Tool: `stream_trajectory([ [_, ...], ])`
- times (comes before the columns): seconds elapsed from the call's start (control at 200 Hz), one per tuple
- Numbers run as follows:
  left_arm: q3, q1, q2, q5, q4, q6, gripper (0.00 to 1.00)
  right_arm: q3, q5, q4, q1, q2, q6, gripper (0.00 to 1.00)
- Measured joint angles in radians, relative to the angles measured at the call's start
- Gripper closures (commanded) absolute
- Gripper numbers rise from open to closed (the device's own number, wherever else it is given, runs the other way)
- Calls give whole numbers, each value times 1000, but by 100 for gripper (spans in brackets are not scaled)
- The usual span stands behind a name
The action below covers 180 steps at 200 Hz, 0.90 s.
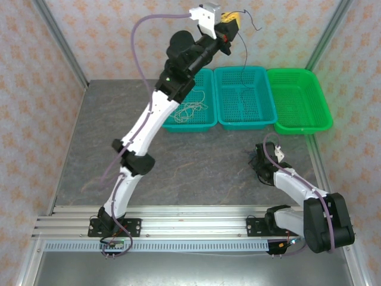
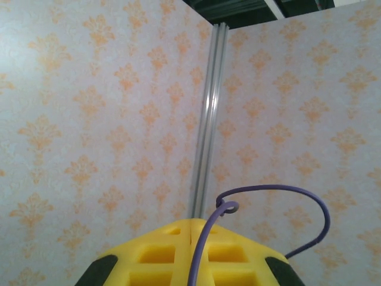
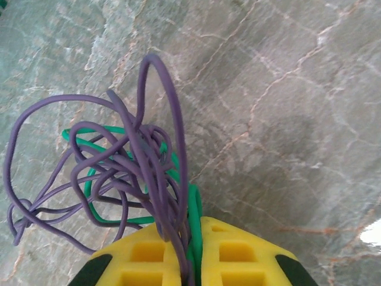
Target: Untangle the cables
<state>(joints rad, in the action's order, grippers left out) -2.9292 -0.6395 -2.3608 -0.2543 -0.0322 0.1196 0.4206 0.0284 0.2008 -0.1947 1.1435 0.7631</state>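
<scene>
The left end effector (image 1: 229,25) is raised high above the back of the desk (image 1: 196,161), over the row of baskets. Its yellow fingers are pressed together on a single purple cable (image 2: 280,189). In the left wrist view the cable rises from between the fingertips and arcs out to the right in front of the papered wall.

The right end effector (image 3: 193,226) sits low over the desk near the right arm's base. It is clamped narrow on a tangle of purple and green cables (image 3: 128,152), whose strands run in between the fingers. The knot spreads across the desk just ahead and to the left of the fingertips.

A few whitish cables (image 1: 191,108) lie in the left teal basket (image 1: 205,124), well apart from both end effectors.
</scene>
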Motion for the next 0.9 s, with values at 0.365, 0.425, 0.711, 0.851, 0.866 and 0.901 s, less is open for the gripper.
stream_trajectory([
  [0.365, 170, 5, -179, 114, 65, -58, 100, 0, 29, -7, 0, 0, -42, 100],
  [0.425, 185, 6, -201, 115, 44, -57, 100, 1, 34, -7, 0, 0, -43, 100],
  [0.711, 322, 6, -230, 221, -82, -18, 78, 21, 74, -6, 0, 14, -42, 100],
  [0.851, 320, 5, -231, 274, -170, -15, 29, 31, 93, 6, 0, 11, -42, 100],
  [0.866, 319, 5, -231, 274, -177, -14, 26, 32, 95, 8, 0, 9, -42, 100],
  [0.901, 319, 5, -229, 274, -194, -14, 21, 32, 98, 13, 0, 3, -42, 100],
])
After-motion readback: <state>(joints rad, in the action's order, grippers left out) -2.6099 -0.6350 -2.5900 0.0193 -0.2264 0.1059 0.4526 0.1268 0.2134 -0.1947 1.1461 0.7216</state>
